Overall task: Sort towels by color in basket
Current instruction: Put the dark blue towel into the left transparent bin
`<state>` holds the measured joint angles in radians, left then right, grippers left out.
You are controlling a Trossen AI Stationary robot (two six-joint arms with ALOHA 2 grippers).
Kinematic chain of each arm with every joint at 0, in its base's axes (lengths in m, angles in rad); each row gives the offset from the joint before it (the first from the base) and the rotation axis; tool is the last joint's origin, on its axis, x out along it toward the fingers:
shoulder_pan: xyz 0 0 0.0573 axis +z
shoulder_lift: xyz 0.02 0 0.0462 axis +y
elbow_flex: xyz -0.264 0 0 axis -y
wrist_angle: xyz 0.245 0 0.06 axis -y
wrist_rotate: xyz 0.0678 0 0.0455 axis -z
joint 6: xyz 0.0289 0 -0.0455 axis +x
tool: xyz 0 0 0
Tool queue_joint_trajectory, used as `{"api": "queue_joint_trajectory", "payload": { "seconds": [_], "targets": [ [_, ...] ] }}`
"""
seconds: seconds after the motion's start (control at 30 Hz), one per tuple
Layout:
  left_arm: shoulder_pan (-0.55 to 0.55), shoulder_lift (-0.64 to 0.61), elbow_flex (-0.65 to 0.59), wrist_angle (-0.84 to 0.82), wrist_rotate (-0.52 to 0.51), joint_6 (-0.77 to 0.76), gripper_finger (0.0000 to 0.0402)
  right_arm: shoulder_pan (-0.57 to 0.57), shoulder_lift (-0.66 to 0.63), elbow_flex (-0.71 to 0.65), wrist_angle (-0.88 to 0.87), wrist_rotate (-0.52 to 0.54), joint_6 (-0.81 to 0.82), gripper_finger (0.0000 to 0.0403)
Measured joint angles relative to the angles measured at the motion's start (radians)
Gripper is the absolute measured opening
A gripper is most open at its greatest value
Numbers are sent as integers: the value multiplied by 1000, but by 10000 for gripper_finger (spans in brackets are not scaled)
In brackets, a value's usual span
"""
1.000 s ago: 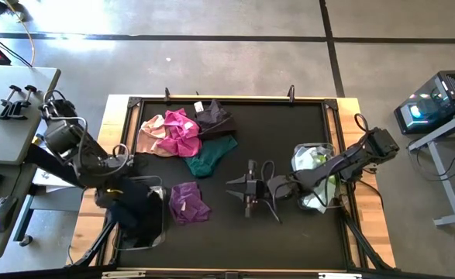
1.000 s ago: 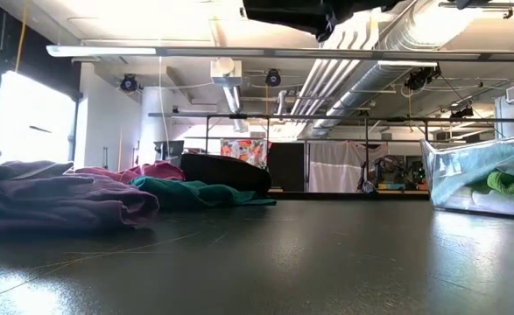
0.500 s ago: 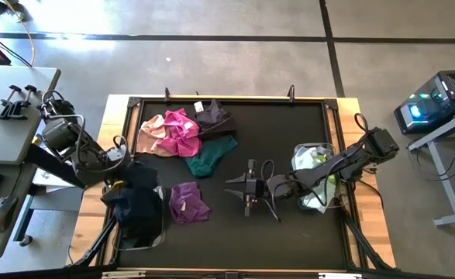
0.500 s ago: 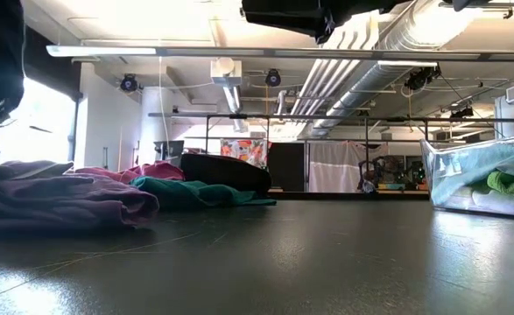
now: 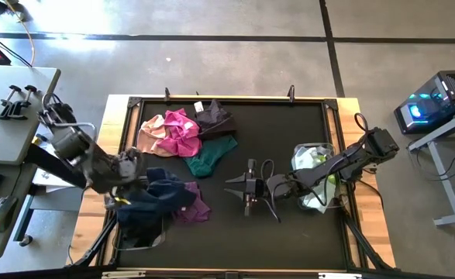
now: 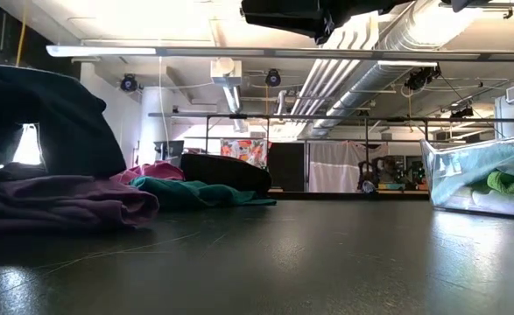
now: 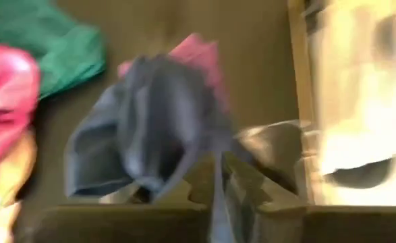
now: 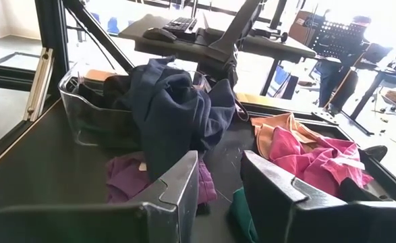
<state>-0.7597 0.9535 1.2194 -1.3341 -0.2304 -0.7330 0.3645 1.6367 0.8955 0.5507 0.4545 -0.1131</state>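
My left gripper [image 5: 129, 173] hangs over the table's near left corner, shut on a navy towel [image 5: 165, 194] that spreads over a purple towel [image 5: 200, 209] and the clear left basket [image 5: 126, 236]. Pink and magenta towels [image 5: 171, 132], a black one [image 5: 214, 118] and a teal one [image 5: 211, 155] lie in a heap on the mat at the far left. My right gripper [image 5: 239, 190] waits open at mid-table, nothing between its fingers [image 8: 184, 179]. The clear right basket [image 5: 325, 149] holds white, lime and pale towels. My left gripper pinches a bunched fold [image 7: 208, 145] of the navy towel between its two fingers, coming steeply from above. How many layers it has cannot be told. The towel hangs slack below the fingers, its lower part [image 8: 174, 145] resting on the purple towel and the left basket's rim.
The black mat has bare room in its middle and along the near edge. A raised dark frame [image 5: 235, 99] runs round the mat. A grey desk [image 5: 14, 116] stands beyond the table's left edge. Cables [image 5: 270, 203] trail below my right gripper.
My left gripper has rolled about its wrist and shifted toward the table's right edge. The navy towel, which lay bunched in the left basket, has swung out to the right with it and now drapes over the purple towel, coming into the low view at the left.
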Motion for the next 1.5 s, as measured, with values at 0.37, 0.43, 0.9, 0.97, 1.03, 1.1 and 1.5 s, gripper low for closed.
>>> {"api": "queue_joint_trajectory", "payload": {
  "seconds": [0.37,0.43,0.9,0.97,1.03,1.1,1.5],
  "targets": [
    [-21,155,-208,-129,367,-329,1,0,0,0,-1,1,0,110],
    [-20,156,-297,-34,370,-307,1,0,0,0,-6,1,0,110],
    [67,152,-653,488,269,-73,0,0,0,0,-15,2,5,110],
    [67,140,-604,377,269,-74,0,-3,0,0,-15,7,7,110],
    [67,123,-541,276,257,-80,0,-7,0,0,-15,7,9,110],
    [67,102,-475,190,253,-92,0,-14,0,0,-15,6,27,110],
    [93,-9,-229,186,-103,223,0,-64,0,0,-20,5,98,110]
  ]
}}
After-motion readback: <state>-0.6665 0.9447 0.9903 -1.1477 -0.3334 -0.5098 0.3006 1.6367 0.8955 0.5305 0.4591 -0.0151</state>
